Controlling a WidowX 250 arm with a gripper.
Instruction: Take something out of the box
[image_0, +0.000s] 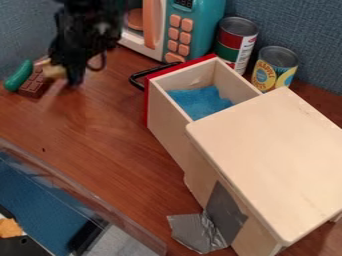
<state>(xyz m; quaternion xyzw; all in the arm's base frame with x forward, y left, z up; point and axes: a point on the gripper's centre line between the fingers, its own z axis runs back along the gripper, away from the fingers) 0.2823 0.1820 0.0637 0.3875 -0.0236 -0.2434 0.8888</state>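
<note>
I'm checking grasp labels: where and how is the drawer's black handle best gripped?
Probably mid-bar on the black handle, coming down from above, jaws straddling the bar. It is thin and stands off the red front, leaving a gap that one jaw could likely enter.

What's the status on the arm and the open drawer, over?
Gripper upper left, near brown toy. Drawer pulled open, blue material inside. Nothing over its exposed part.
</note>
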